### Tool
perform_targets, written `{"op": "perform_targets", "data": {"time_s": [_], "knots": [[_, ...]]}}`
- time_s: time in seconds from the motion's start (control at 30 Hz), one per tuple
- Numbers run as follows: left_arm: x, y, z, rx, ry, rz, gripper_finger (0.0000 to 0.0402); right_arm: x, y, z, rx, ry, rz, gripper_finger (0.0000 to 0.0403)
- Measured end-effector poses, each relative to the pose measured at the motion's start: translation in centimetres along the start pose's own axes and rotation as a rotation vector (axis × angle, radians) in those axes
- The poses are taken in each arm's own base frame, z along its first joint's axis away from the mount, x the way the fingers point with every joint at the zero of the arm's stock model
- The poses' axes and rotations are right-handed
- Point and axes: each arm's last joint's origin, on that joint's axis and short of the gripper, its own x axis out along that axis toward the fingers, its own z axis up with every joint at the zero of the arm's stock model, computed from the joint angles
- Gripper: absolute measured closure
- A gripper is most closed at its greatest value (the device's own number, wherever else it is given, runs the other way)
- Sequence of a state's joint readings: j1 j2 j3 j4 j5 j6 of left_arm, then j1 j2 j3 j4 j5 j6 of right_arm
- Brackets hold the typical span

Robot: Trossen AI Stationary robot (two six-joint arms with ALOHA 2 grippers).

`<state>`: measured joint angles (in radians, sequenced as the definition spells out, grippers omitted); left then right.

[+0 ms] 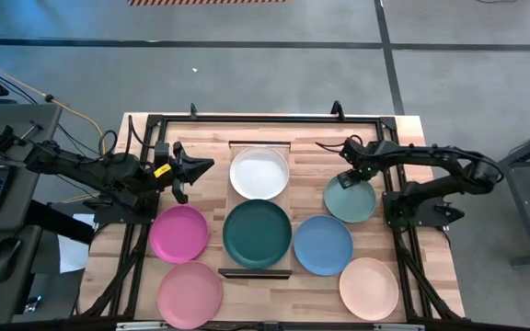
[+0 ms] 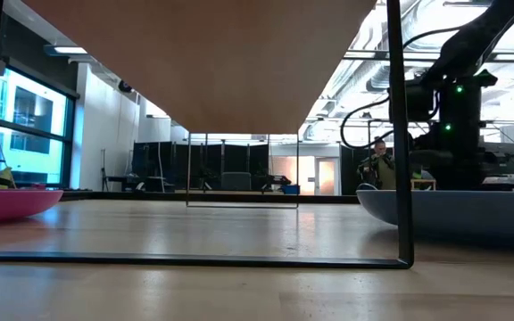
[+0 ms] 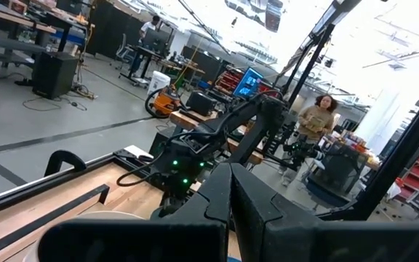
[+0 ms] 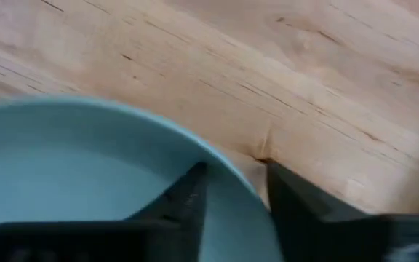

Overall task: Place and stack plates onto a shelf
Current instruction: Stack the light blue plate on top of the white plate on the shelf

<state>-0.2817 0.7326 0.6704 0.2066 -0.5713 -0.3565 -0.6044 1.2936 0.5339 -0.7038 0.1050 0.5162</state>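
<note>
The pink plate (image 1: 190,293) lies nearest the front edge of the table (image 1: 431,276) on the left side, with the magenta plate (image 1: 179,233) just behind it; in the low view the magenta plate (image 2: 12,203) shows as a rim at the far left. Behind these, the left gripper (image 1: 196,170) hangs over the tabletop beside the shelf, its dark fingers (image 3: 268,215) pressed close together and holding nothing.

In the middle stands the shelf (image 1: 260,145), a light board with dark end rails. The white plate (image 1: 259,172) sits on its far half and the dark teal plate (image 1: 258,233) on its near half, the two rims just beside each other.

Right of the shelf, the blue plate (image 1: 323,245) rests on the table, close to the teal one. Behind it lies the mint plate (image 1: 350,199), and the right gripper (image 1: 349,179) is down at its far rim. The right wrist view shows the mint plate (image 4: 86,167) with the rim between the two fingers (image 4: 184,196), one inside the plate and one outside; whether they press the rim cannot be told. Nearest the front right corner lies the peach plate (image 1: 369,288), apart from the blue one.
</note>
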Motion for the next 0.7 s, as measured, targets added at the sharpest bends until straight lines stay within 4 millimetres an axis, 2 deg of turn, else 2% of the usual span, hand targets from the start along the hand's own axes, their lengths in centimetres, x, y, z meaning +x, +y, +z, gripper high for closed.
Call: {"op": "perform_targets", "data": {"time_s": [0.1, 0.17, 0.3, 0.47, 0.7], "knots": [[0.0, 0.0, 0.0, 0.0, 0.0, 0.0, 0.0401, -0.2, -0.1, -0.2, 0.001, -0.003, -0.001, 0.0368], [0.0, 0.0, 0.0, 0.0, 0.0, 0.001, 0.0402, -0.5, -0.2, -0.2, 0.004, -0.013, 0.009, 0.0392], [0.0, 0.0, 0.0, 0.001, 0.001, 0.001, 0.0402, -1.2, -0.4, -0.4, 0.032, -0.019, 0.013, 0.0393], [0.0, 0.0, 0.0, 0.001, 0.001, 0.001, 0.0401, -3.8, -0.3, 0.2, 0.021, -0.053, 0.036, 0.0401], [0.0, 0.0, 0.0, 0.002, 0.002, 0.002, 0.0401, -10.3, -0.8, 0.8, 0.019, -0.176, 0.066, 0.0402]]}}
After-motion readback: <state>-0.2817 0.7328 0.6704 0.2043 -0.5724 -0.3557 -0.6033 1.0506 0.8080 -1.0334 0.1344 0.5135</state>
